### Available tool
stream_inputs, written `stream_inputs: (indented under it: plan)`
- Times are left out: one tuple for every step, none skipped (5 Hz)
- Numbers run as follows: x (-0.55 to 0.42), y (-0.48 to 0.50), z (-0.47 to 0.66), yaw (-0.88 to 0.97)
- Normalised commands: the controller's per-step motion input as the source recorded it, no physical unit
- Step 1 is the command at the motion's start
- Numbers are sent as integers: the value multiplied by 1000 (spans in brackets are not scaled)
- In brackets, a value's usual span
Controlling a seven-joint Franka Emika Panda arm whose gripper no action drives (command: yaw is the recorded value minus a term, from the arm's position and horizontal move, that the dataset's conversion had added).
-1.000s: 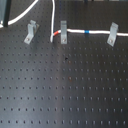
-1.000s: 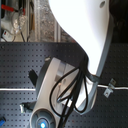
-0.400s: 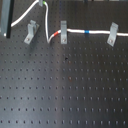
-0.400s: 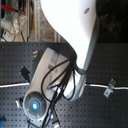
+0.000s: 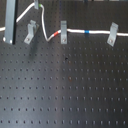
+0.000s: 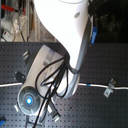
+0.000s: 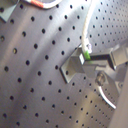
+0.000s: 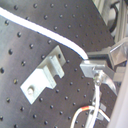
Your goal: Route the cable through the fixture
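The white cable [image 5: 75, 31] runs from the right clip [image 5: 113, 33] past its blue band [image 5: 88, 31] and the middle clip [image 5: 63, 31]. After its red-orange band [image 5: 56, 33] it loops up to my gripper [image 5: 38, 5] at the first exterior view's top edge. The slanted left clip, the fixture [image 5: 31, 31], stands below the gripper with no cable in it. In the second wrist view the cable [image 8: 45, 31] passes just beside the fixture [image 8: 45, 75]. In the first wrist view the fingers [image 7: 75, 65] are shut on the cable [image 7: 87, 25].
A grey upright bar [image 5: 11, 22] stands at the first exterior view's left, close to the fixture. The black perforated board [image 5: 65, 85] stretches in front of the clips. The white arm [image 6: 65, 30] fills most of the second exterior view, with one clip [image 6: 110, 89] at its right.
The arm has shifted toward the second exterior view's left. The cable's loop above the left clip has moved with it. The clips have stayed in place.
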Motion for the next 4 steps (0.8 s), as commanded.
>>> stream_inputs:
  plan:
    - [-268,303,226,-574]
    - [-284,301,253,-565]
    - [-299,257,254,-560]
    - [-319,185,215,-557]
